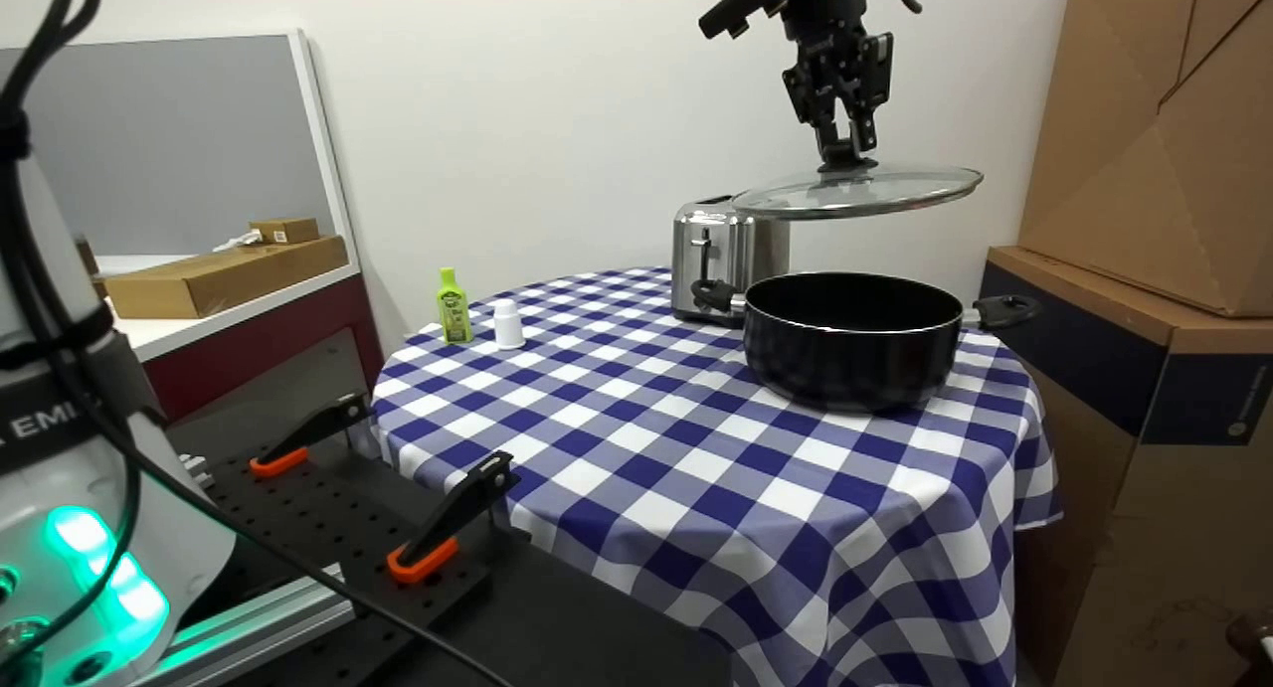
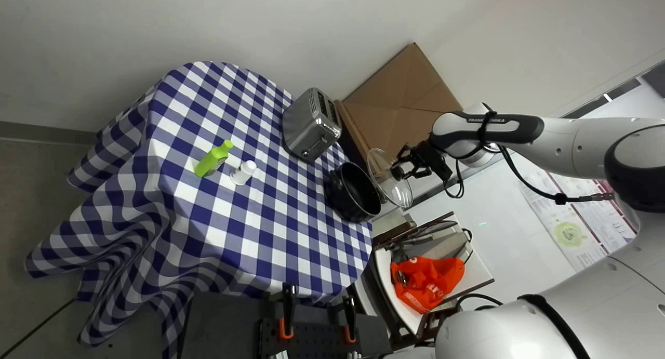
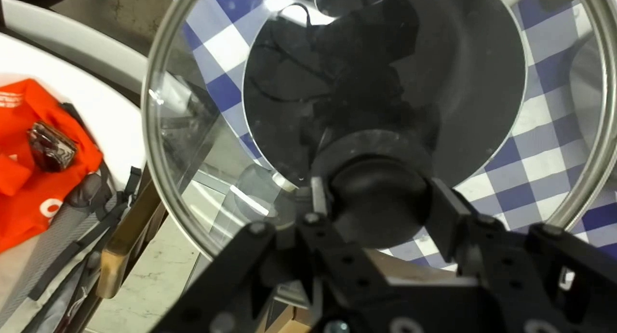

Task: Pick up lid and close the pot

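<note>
Arm [image 2: 597, 143] stretched over pot [image 1: 850, 359], fingers [image 3: 446, 219] pointing down, clamped on lid [image 1: 880, 192] knob [image 3: 378, 195], lid clear above pot. Green bottle [image 1: 454, 309], well apart from pot, both exterior views only.

Silver-rimmed lid [image 1: 860, 194] with seemingly black knob [image 3: 381, 203], black pot [image 1: 852, 361], blue-and-white checked tablecloth [image 1: 636, 419], green bottle [image 1: 454, 311]

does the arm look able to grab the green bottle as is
Probably not: the hand is shut on the knob of the lid above the pot, so it would likely have to put that down before grasping the green bottle.
</note>
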